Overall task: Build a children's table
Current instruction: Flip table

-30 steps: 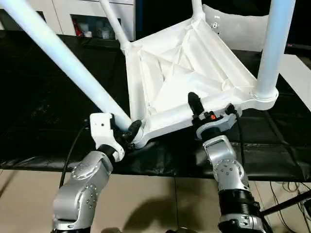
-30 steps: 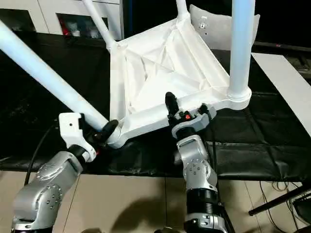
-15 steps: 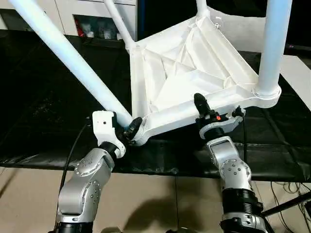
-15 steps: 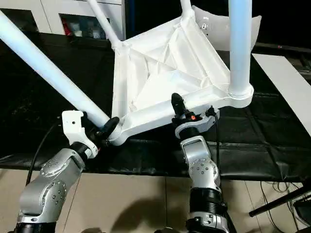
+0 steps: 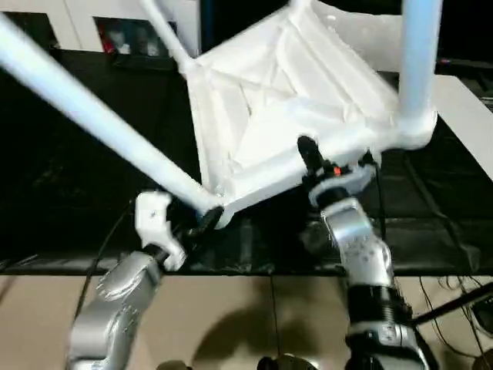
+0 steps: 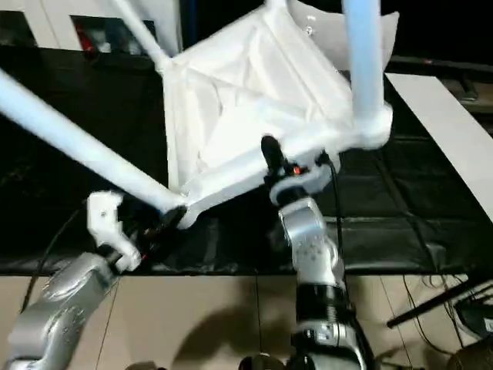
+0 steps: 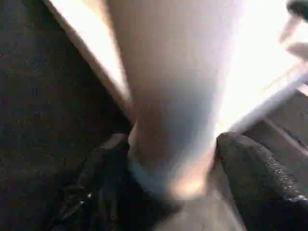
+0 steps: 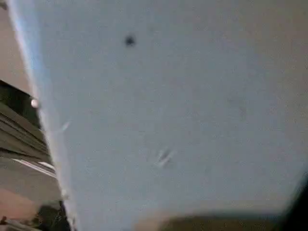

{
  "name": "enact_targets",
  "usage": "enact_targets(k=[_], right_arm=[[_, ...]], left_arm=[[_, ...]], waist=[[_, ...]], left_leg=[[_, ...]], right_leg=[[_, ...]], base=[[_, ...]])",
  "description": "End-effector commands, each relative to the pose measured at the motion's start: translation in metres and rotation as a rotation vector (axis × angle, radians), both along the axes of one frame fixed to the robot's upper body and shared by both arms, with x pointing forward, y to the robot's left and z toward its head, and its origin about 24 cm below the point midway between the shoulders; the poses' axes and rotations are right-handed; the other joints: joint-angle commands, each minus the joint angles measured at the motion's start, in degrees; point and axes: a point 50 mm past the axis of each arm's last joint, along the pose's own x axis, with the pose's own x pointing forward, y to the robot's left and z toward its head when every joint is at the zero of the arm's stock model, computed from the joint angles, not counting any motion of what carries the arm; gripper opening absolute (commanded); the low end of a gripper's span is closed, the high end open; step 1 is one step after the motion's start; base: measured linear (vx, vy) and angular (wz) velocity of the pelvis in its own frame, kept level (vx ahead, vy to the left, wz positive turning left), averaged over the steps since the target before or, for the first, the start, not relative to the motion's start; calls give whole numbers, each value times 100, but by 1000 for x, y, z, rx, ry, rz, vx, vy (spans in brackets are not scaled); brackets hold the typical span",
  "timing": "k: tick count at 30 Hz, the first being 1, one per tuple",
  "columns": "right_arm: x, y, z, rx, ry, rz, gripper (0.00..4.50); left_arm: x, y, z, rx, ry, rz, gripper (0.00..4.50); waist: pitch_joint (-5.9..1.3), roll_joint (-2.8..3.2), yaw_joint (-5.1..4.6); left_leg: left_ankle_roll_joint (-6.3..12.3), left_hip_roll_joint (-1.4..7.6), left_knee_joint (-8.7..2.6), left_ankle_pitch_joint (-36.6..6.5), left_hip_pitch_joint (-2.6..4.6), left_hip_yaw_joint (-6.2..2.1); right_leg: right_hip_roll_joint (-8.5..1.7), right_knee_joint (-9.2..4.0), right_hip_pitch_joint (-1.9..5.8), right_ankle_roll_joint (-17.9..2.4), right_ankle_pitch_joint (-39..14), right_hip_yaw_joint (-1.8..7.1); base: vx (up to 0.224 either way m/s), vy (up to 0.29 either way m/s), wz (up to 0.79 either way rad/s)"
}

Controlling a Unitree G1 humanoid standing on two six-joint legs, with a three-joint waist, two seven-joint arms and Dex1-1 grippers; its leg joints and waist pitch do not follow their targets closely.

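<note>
Children's table, all white plastic, sits upside down and tilted over the black-covered work table, its cross-ribbed underside facing the head camera. Legs are seated in round corner sockets: one long tapered leg runs up and away toward the robot's left from the nearest corner, another leg stands upright at the corner on the robot's right, and a thinner-looking far leg rises from the far left corner.

At the nearest corner, the left gripper is at the base of the slanted leg, where the leg meets its socket. The left wrist view shows its two black fingers spread on either side of the leg's base; motion blur leaves it unclear whether they touch the leg.

On the near edge of the tabletop, between the two near corners, the right gripper reaches up from below. One black finger stands against the rim on the ribbed side, and the white plastic fills the right wrist view. The other finger is hidden behind the edge, so the fingers appear to pinch the rim, though the hold itself cannot be seen fully.

Beige floor lies below the work table's front edge.
</note>
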Motion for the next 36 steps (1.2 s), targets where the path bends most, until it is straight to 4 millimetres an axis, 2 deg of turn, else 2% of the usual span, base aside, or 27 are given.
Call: enact_targets(k=[1,2,4,8,9,10,11,18,20,22,25,26,28,29,33,36], right_arm=[[6,-13,47,-30,-193,-83,193],[7,-20,52,-94,-198,-113,193],[7,-24,55,-134,-199,-133,193],[7,-33,63,-158,-209,-161,193],[5,-45,71,-199,-213,-208,193],[5,-45,71,-199,-213,-208,192],[4,-52,76,-240,-213,-239,192],[1,-73,82,-446,-153,-343,192],[1,-86,85,-597,-111,-400,192],[1,-88,87,-642,-101,-413,191],[2,-91,89,-757,-85,-432,191],[3,-92,92,-875,-66,-446,191],[5,-91,93,-904,-63,-448,191],[7,-89,94,-910,-58,-447,191],[12,-85,92,-959,-43,-421,191],[19,-80,90,-1063,-43,-376,191]], left_arm=[[-4,11,-3,18,9,13,370],[-7,11,-1,32,1,-24,378],[-8,11,0,40,-4,-41,395],[-11,11,5,60,-22,-92,427],[-15,8,6,88,-18,-153,427],[-15,8,6,88,-18,-153,442],[-18,6,7,106,-15,-194,447],[-20,-10,18,129,-50,-323,450],[-19,-24,31,141,-89,-417,450],[-18,-26,35,147,-96,-432,450],[-16,-30,42,167,-115,-461,450],[-14,-36,50,182,-157,-495,450],[-12,-42,55,188,-181,-513,450],[-10,-47,59,189,-202,-520,450],[-2,-52,72,203,-260,-474,450],[9,-51,84,263,-321,-417,450]], waist=[[-473,-2,30],[-452,-31,35],[-438,0,78],[-422,-2,134],[-412,-13,146],[-432,-14,166],[-422,-15,171],[-415,-35,189],[-418,-22,189],[-404,-38,179],[-402,-56,171],[-395,-68,170],[-391,-83,159],[-394,-86,154],[-401,-96,129],[-409,-120,49]], left_leg=[[888,181,-273,1205,-10,37],[865,188,-292,1018,-23,43],[778,204,-299,830,17,52],[590,216,-311,671,3,48],[510,215,-325,524,-5,53],[434,210,-321,547,10,47],[389,200,-318,540,11,57],[97,171,-334,361,-32,60],[9,161,-334,261,-10,64],[-37,150,-337,145,-54,65],[-105,141,-334,61,-72,59],[-131,121,-328,-7,-57,66],[-131,108,-322,-140,-81,75],[-133,109,-317,-206,-69,80],[-135,108,-307,-370,-82,71],[-114,88,-287,-412,-118,59]], right_leg=[[-383,-229,497,-1214,1007,326],[-388,-254,515,-1188,767,328],[-380,-269,480,-1101,476,333],[-376,-258,481,-977,335,338],[-386,-279,493,-918,150,344],[-377,-259,491,-829,151,351],[-358,-259,474,-791,194,353],[-337,-290,507,-510,-73,354],[-320,-308,489,-406,-242,348],[-326,-336,513,-351,-473,348],[-319,-367,516,-199,-814,342],[-293,-403,490,-82,-1088,331],[-305,-448,489,25,-1430,330],[-302,-475,460,97,-1664,324],[-292,-509,438,212,-1971,298],[-272,-524,444,289,-2037,273]], base=[[0,0,0],[0,0,0],[0,0,0],[0,0,0],[0,0,0],[0,0,0],[0,0,0],[0,0,0],[0,0,0],[0,0,0],[0,0,0],[0,0,0],[0,0,0],[0,0,0],[0,0,0],[0,0,0]])
